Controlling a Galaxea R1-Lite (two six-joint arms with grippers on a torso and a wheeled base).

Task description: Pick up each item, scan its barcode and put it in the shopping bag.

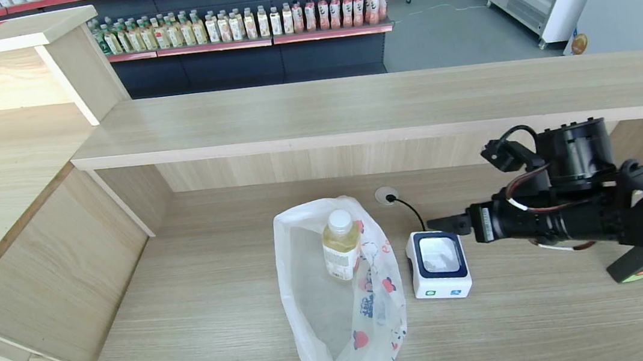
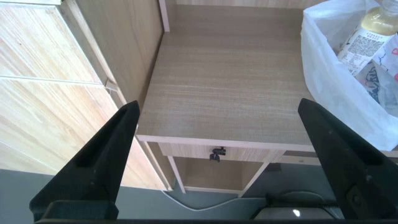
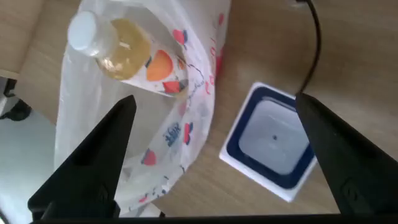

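Observation:
A white plastic shopping bag [image 1: 342,305] with red cartoon prints lies open on the wooden counter [image 1: 203,315]. A bottle of yellow drink [image 1: 341,248] with a white cap stands inside it. Just right of the bag sits the white barcode scanner [image 1: 438,264] with its dark window facing up. My right gripper [image 1: 446,225] hovers above the scanner's far right side, open and holding nothing. In the right wrist view its fingers [image 3: 87,162] frame the bottle [image 3: 118,50], bag [image 3: 186,118] and scanner [image 3: 270,143]. My left gripper [image 2: 217,162] is open, off the counter's front edge, left of the bag [image 2: 336,74].
A black cable [image 1: 412,209] runs from the scanner to a grommet at the back. A dark box [image 1: 634,265] lies partly hidden under my right arm. A raised ledge [image 1: 386,106] bounds the back and a side wall [image 1: 54,277] the left. Bare counter lies left of the bag.

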